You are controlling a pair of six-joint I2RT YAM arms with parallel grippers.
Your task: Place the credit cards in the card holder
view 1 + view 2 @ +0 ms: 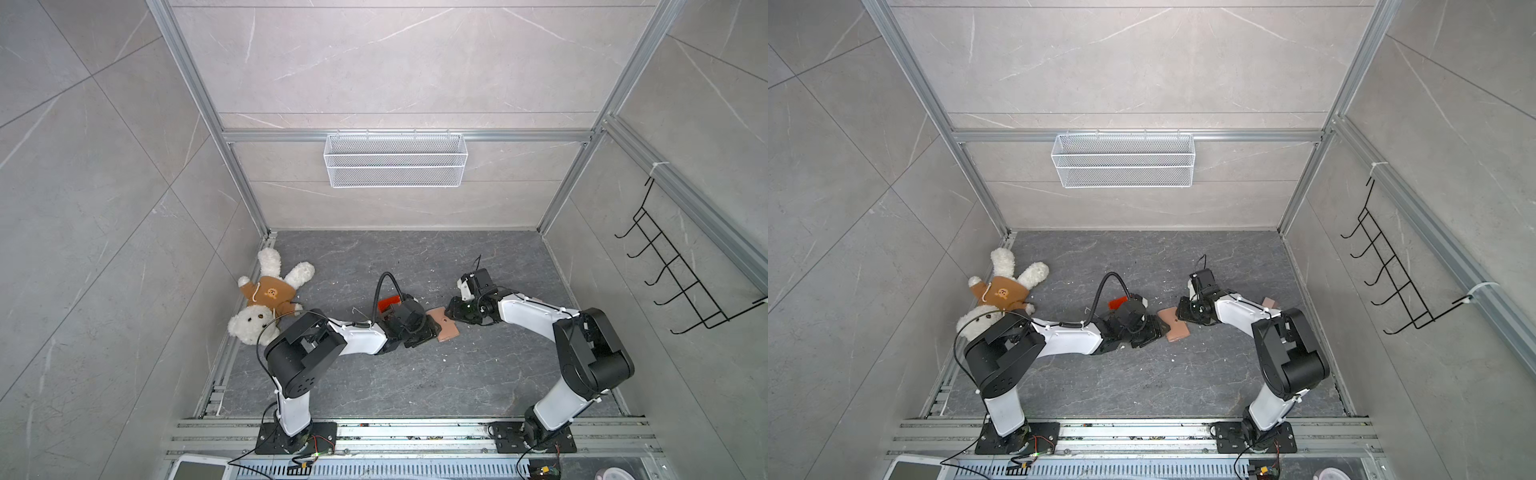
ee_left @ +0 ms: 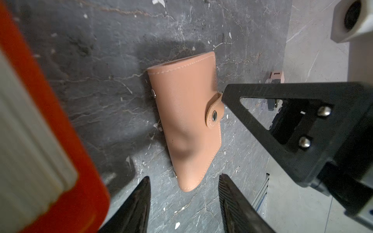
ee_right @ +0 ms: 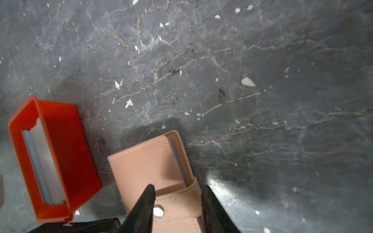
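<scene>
The card holder (image 1: 448,329) lies closed on the dark stone floor (image 1: 415,382) in the middle of the scene, between the two grippers; both top views show it there (image 1: 1177,329). Its snap tab (image 2: 215,115) is fastened over the cover.

The left gripper (image 2: 184,176) comes in from the left with its fingers set apart, and the holder's nearest end sits in the gap between them without clear contact.

The right gripper (image 3: 178,187) reaches in from the right. Its two fingers flank the strap of the tab, each close against an edge, but whether they actually pinch it cannot be told. In the left wrist view one right fingertip (image 2: 225,94) meets the tab's root.

Just beyond the left gripper, on the far side, stands an orange-red tray (image 3: 60,113) — beside the holder, not touching it. Pale credit cards (image 3: 45,161) stand on edge inside it.

A teddy bear (image 1: 266,299) lies at the left wall.
</scene>
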